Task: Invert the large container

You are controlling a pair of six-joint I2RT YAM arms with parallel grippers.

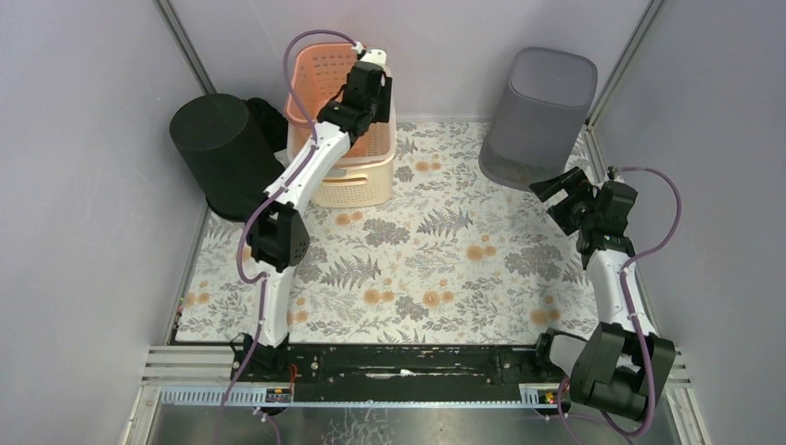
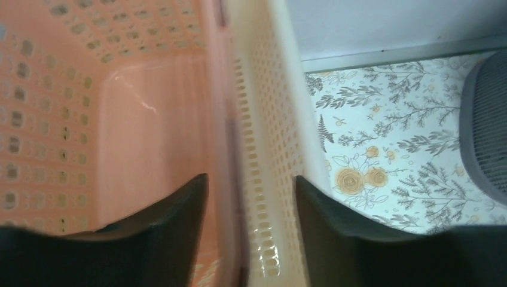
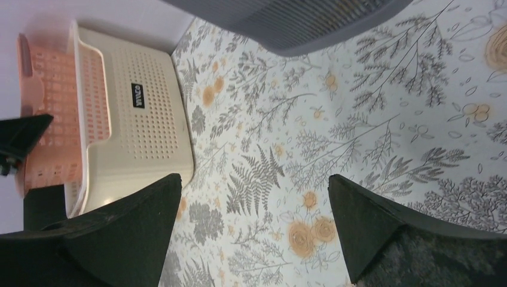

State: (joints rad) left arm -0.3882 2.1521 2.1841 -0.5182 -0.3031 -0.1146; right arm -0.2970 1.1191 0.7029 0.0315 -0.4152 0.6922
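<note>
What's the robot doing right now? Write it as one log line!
left fingers: astride wall of pink basket, grip unclear | right fingers: open, empty, above table | baskets: not flipped yet

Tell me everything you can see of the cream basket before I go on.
The cream basket looks like glossy plastic. It is rectangular with rounded corners, walls perforated with small holes, a thicker rim band and a small dark label on one wall. It stands opening up at the far left of the floral mat, beside a black cylinder. A pink basket is nested in it and sticks out above. The left end effector straddles the pink basket's wall; whether it presses it is unclear.
</note>
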